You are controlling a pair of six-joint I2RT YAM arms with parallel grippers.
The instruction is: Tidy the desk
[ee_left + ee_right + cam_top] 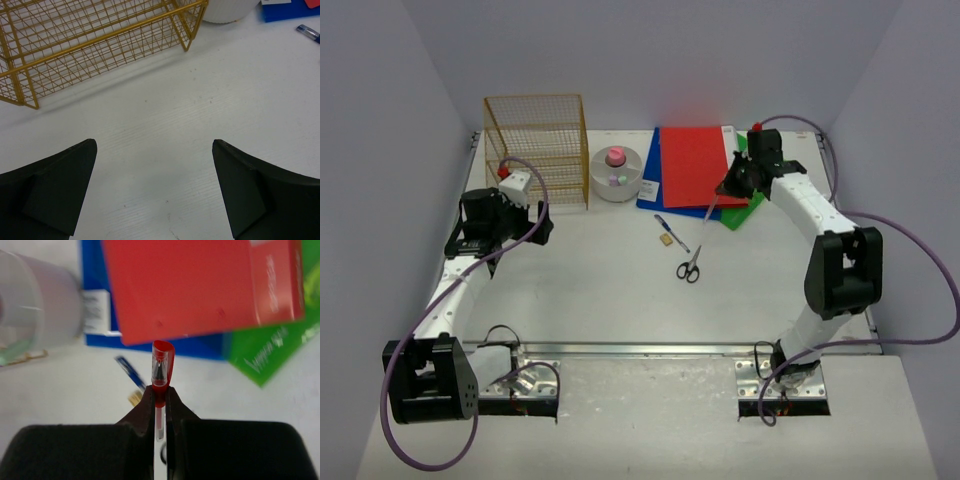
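Note:
The desk (600, 295) is a white tabletop. My right gripper (725, 188) hovers over its back right, by the coloured folders, shut on a red-capped pen (162, 360). The capped end sticks out past the fingertips (147, 402); from above, the pen (711, 210) hangs down towards the table. My left gripper (538, 226) is at the left, beside the gold wire rack (538, 145). In the left wrist view this gripper (154, 144) is wide open over bare desk (160, 100), with nothing between the fingers.
A red folder (692, 165) lies on a blue one (650, 175) and a green one (745, 212) at the back. A white round holder (616, 175) stands beside the rack. A blue pen (670, 230), a small tan eraser (666, 241) and scissors (690, 266) lie mid-desk. A metal rail (630, 349) runs along the near edge.

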